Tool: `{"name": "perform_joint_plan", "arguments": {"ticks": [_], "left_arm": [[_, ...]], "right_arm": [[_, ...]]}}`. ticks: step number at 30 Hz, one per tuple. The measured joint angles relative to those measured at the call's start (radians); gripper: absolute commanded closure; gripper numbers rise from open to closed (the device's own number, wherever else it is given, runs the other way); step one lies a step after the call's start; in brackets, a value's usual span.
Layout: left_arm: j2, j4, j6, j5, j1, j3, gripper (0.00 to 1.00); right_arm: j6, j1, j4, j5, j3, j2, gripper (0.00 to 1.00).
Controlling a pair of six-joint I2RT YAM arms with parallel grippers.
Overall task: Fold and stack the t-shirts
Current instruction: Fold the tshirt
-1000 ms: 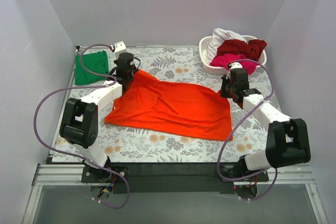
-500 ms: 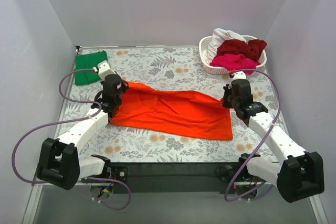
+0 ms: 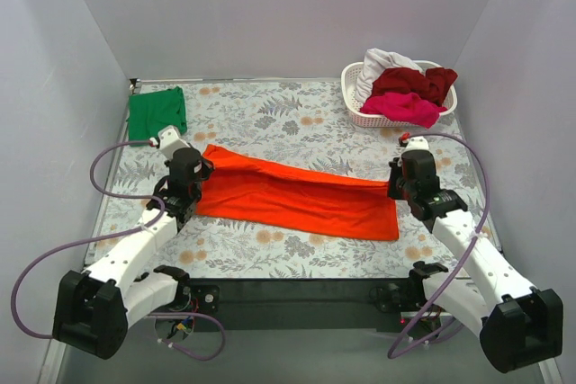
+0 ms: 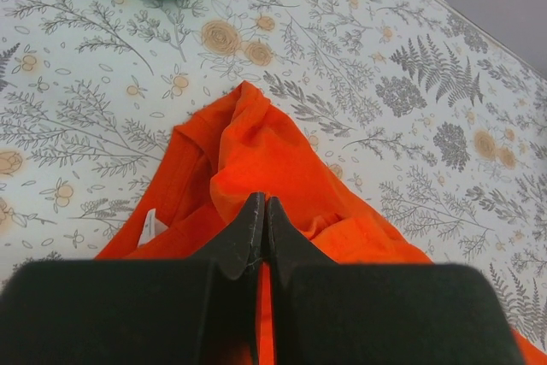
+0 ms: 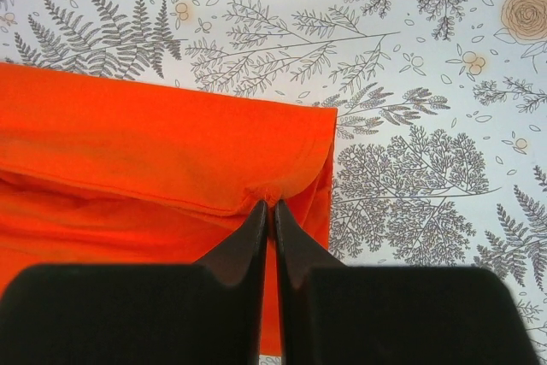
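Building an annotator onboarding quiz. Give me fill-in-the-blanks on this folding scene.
The left tool and the right tool are both shut on the t-shirt coloured ____.
The green t-shirt lies folded at the table's far ____ corner.
The white basket, holding more shirts, stands at the far ____ corner.
Missing words: orange-red; left; right.

Overhead camera looks down from behind; close wrist cameras share its orange-red t-shirt point(image 3: 297, 195).
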Motion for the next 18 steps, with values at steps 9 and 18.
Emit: {"name": "perform_joint_plan", "arguments": {"ticks": [9, 18], "left_arm": [[-0.048, -0.079, -0.050, -0.030, 0.000, -0.029, 1.00], [-0.108, -0.139, -0.122, -0.031, 0.000, -0.108, 1.00]], "right_arm": [[0.030, 0.035, -0.043, 0.011, -0.036, -0.058, 0.99], [0.093, 0.105, -0.086, 0.075, -0.065, -0.085, 0.99]]}}
